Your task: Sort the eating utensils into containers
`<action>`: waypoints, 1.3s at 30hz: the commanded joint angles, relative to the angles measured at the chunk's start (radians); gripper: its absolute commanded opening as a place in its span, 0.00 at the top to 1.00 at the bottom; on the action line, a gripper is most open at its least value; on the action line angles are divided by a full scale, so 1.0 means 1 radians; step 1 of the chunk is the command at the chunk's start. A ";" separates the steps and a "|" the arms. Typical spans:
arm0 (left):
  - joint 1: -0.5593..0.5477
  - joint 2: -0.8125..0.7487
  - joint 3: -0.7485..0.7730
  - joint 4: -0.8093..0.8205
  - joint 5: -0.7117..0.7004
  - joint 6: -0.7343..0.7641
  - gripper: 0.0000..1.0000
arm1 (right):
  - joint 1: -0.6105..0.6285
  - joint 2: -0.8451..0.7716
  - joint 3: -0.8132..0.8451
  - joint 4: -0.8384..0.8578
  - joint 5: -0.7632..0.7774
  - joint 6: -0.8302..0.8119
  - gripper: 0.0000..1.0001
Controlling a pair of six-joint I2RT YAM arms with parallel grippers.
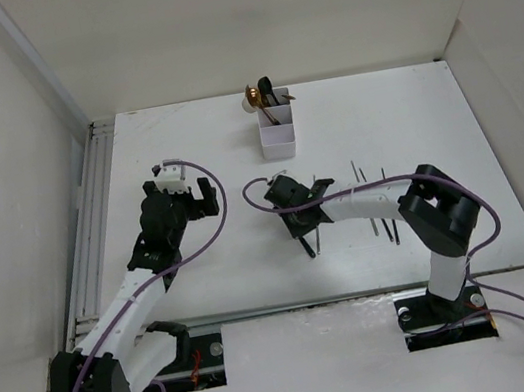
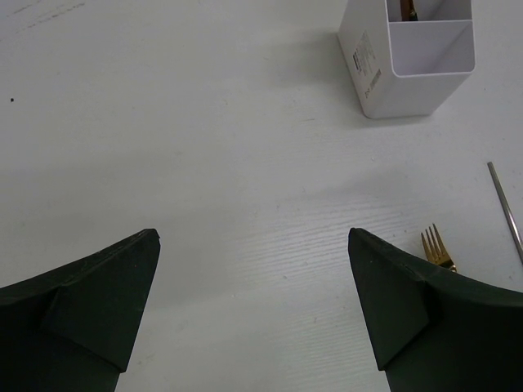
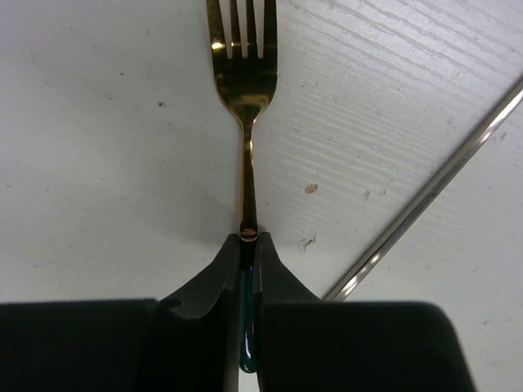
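Observation:
My right gripper (image 3: 248, 241) is shut on the black handle of a gold fork (image 3: 243, 82). The tines point away from it, low over the table. In the top view this gripper (image 1: 281, 188) is just in front of the white three-compartment organiser (image 1: 275, 125). A gold spoon (image 1: 251, 94) stands in its middle compartment and a black spoon (image 1: 265, 85) in its far one. My left gripper (image 2: 253, 245) is open and empty over bare table, left of the fork tines (image 2: 435, 247). Thin dark chopsticks (image 1: 363, 188) lie right of the right gripper.
One chopstick (image 3: 433, 184) lies slanted just right of the held fork; it also shows in the left wrist view (image 2: 507, 212). The organiser's near compartment (image 2: 431, 49) is open at the top. White walls enclose the table at the left, back and right.

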 commanded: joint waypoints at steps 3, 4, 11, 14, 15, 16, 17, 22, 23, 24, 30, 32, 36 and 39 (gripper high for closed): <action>-0.007 -0.026 -0.009 0.022 -0.005 -0.004 0.00 | -0.003 0.034 0.008 0.026 -0.052 -0.015 1.00; -0.007 -0.026 -0.009 0.022 -0.005 -0.004 0.00 | -0.003 0.021 0.008 0.037 -0.071 -0.045 1.00; -0.007 -0.007 0.000 0.013 -0.042 0.005 0.00 | -0.037 -0.149 0.051 0.239 -0.059 -0.190 1.00; 0.005 0.003 0.010 0.013 -0.042 0.014 0.00 | -0.115 -0.194 0.060 0.374 -0.046 -0.228 1.00; 0.005 0.012 0.010 0.013 -0.042 0.014 0.00 | -0.162 -0.203 0.083 0.455 -0.055 -0.263 1.00; 0.016 0.012 0.021 0.013 -0.042 0.004 0.00 | -0.185 -0.191 0.095 0.492 -0.067 -0.283 1.00; 0.016 0.012 0.021 0.013 -0.026 0.004 0.00 | -0.210 -0.191 0.112 0.529 -0.084 -0.303 1.00; 0.060 0.081 0.062 0.004 -0.017 0.004 0.00 | -0.350 -0.038 0.278 0.748 -0.243 -0.396 1.00; 0.060 0.093 0.072 0.004 -0.037 0.004 0.00 | -0.391 -0.009 0.307 0.785 -0.297 -0.396 1.00; 0.060 0.124 0.084 0.004 -0.051 0.004 0.00 | -0.409 0.019 0.356 0.827 -0.318 -0.396 1.00; 0.060 0.265 0.217 -0.009 -0.120 0.036 0.00 | -0.485 0.211 0.462 1.131 -0.456 -0.366 1.00; 0.060 0.338 0.280 -0.018 -0.129 0.048 0.00 | -0.494 0.273 0.519 1.131 -0.476 -0.366 1.00; 0.060 0.437 0.363 -0.018 -0.150 0.068 0.00 | -0.506 0.329 0.556 1.143 -0.532 -0.366 1.00; 0.060 0.487 0.385 0.013 -0.151 0.088 0.00 | -0.515 0.340 0.547 1.154 -0.546 -0.366 1.00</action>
